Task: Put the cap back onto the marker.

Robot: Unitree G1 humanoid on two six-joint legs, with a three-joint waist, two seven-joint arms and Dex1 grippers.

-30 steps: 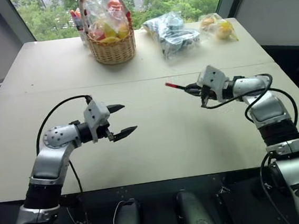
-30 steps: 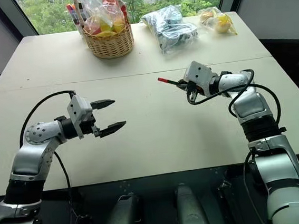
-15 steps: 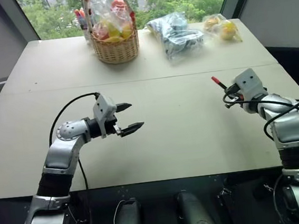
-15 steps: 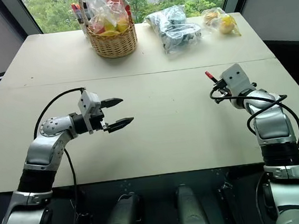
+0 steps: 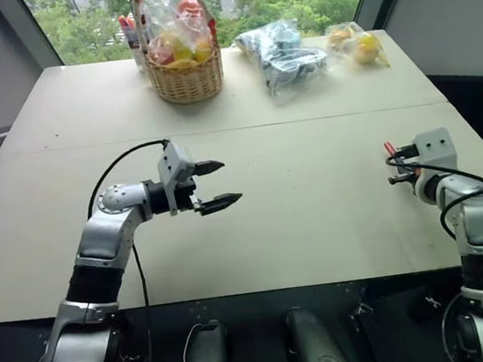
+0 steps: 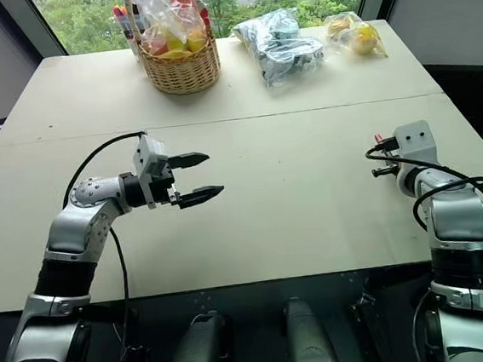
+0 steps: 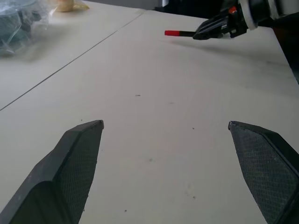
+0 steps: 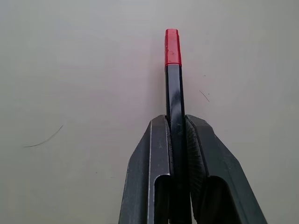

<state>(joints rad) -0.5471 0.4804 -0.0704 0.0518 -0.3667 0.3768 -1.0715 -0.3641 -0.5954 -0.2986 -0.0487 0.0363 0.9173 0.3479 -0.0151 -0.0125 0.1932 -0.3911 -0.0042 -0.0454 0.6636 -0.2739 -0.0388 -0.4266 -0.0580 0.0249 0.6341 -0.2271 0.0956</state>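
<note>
My right gripper (image 8: 175,119) is shut on the marker (image 8: 174,93), a slim black pen that sticks out past its fingertips. The short red cap (image 8: 172,46) sits on the marker's far end. This gripper (image 5: 398,164) hovers low over the table near its right edge. The left wrist view also catches it from afar with the marker (image 7: 187,33). My left gripper (image 5: 229,180) is open and empty, held above the table's left-middle part and pointing right. Between its fingers (image 7: 84,154) lies bare tabletop.
A wicker basket (image 5: 181,67) of wrapped fruit stands at the back of the table with upright coloured markers (image 5: 128,27) beside it. A crumpled plastic bag (image 5: 284,48) and a bag of yellow fruit (image 5: 357,43) lie at the back right. The table's right edge (image 5: 478,145) is close to my right gripper.
My right gripper has swung from the table's middle right out toward the right edge, carrying the marker and turning it to point forward. My left gripper has drifted slightly to the right, still open.
</note>
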